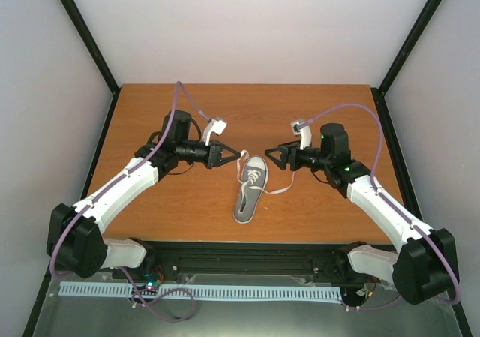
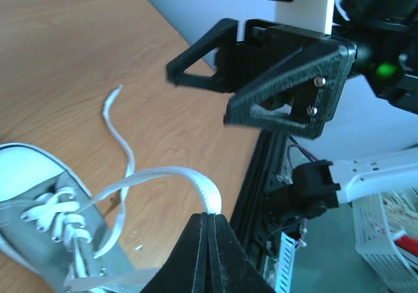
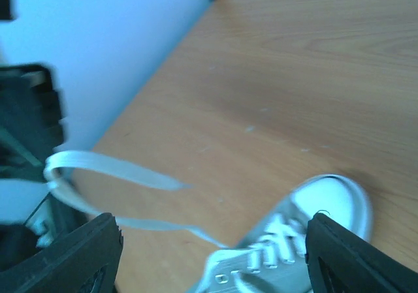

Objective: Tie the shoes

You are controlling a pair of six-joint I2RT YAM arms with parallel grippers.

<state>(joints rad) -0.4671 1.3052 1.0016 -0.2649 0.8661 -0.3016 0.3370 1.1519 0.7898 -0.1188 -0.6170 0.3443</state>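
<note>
The small grey sneaker (image 1: 251, 189) with white toe cap lies mid-table, toe towards the far side. My left gripper (image 1: 238, 155) is shut on one white lace (image 2: 196, 182), holding it as a raised loop above and left of the shoe's toe; the pinch shows in the left wrist view (image 2: 210, 216). The other lace (image 1: 282, 190) lies loose on the table right of the shoe. My right gripper (image 1: 271, 157) is open and empty, facing the left one just right of the toe. In the right wrist view its jaws (image 3: 212, 254) stand wide apart over the shoe (image 3: 287, 257) and the held lace (image 3: 104, 168).
The wooden table (image 1: 150, 112) is bounded by a black frame and pale walls. A black rail (image 1: 247, 258) runs along the near edge between the arm bases. A white basket (image 2: 385, 234) sits below the table edge in the left wrist view.
</note>
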